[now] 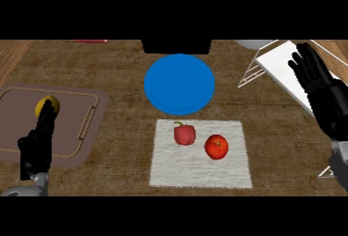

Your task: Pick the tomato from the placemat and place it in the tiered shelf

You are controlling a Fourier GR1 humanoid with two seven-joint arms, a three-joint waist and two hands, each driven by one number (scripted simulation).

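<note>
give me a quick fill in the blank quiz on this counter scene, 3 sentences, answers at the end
1. The tomato lies on the white placemat beside a red ____.
2. The round plate beyond the placemat is coloured ____.
3. The right hand shows open over the white tiered ____, and the left hand is over the brown tray.

Missing words: pepper; blue; shelf

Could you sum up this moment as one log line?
tomato: on placemat, beside red pepper | right hand: open, over tiered shelf | left hand: open, resting
</note>
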